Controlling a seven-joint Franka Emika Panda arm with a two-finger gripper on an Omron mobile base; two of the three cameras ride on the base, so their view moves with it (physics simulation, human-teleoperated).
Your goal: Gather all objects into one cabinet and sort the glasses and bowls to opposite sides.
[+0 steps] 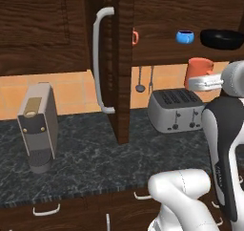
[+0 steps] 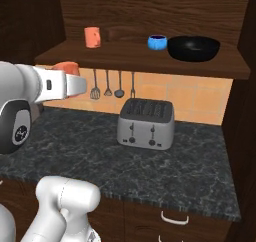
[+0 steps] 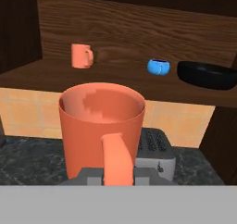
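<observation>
**Gripper held a coral mug below the cabinet shelf**

The gripper [image 3: 118,172] was closed on the handle of a coral-orange mug [image 3: 99,126], which sat upright in the hand view with its mouth open toward the camera and its loop handle facing the fingers. In the left base view the held mug [image 1: 198,68] hung in the air just under the front edge of the cabinet shelf [image 1: 157,53], above the silver toaster [image 1: 175,110] on the dark stone counter [image 1: 86,163]. In the right base view it showed [image 2: 66,67] behind the white hand, left of the hanging utensils [image 2: 112,88].

On the shelf stood a second coral-orange mug [image 2: 92,37] toward the left, well apart from the small blue cup [image 2: 157,42]. The black bowl [image 2: 193,48] lay just beside the blue cup, at the right end. The cabinet door [image 1: 119,63] stood open, its pale curved bar handle [image 1: 99,58] facing the left base camera. A grey coffee machine [image 1: 38,127] stood on the counter to the left.
</observation>
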